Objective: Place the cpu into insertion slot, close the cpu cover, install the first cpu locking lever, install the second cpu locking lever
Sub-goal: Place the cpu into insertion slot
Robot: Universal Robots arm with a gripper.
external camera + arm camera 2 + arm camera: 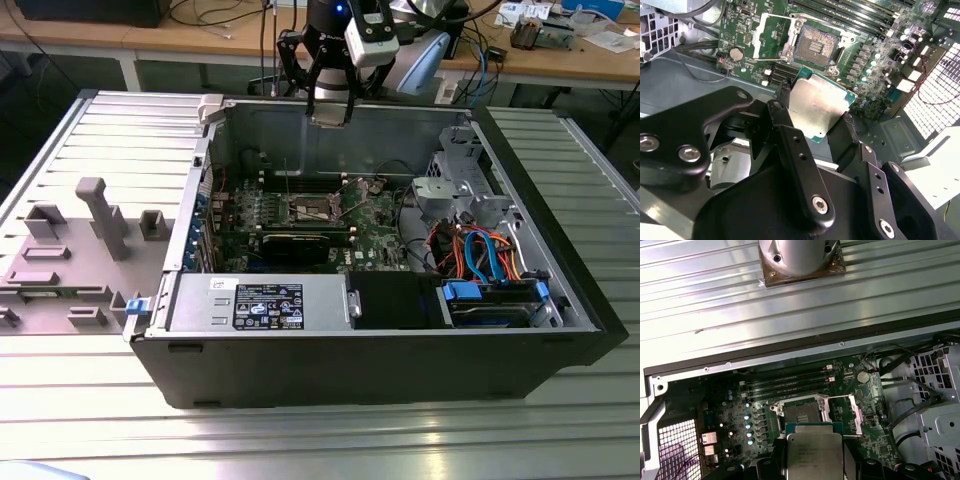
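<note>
Gripper (815, 114) pinching the cpu (817, 106) above the open insertion slot (815, 46).

In the exterior view, I see the arm hanging over the rear wall of the black, open-topped computer case (400, 370), which lies on a ribbed metal table (300, 440); a small silvery square sits at its tip, well above the green circuit board (375, 228). In the second wrist view, two black fingers (790, 137) are pressed against opposite edges of the flat chip, its brushed grey metal top facing the camera and its green rim showing. Beyond it lies the square socket with its dark, pin-textured centre and silvery rim, and the cpu cover (771, 40), a thin metal frame with a large window, is flipped open beside it. In the first wrist view, the chip sits just in front of the bare socket, apart from it.
</note>
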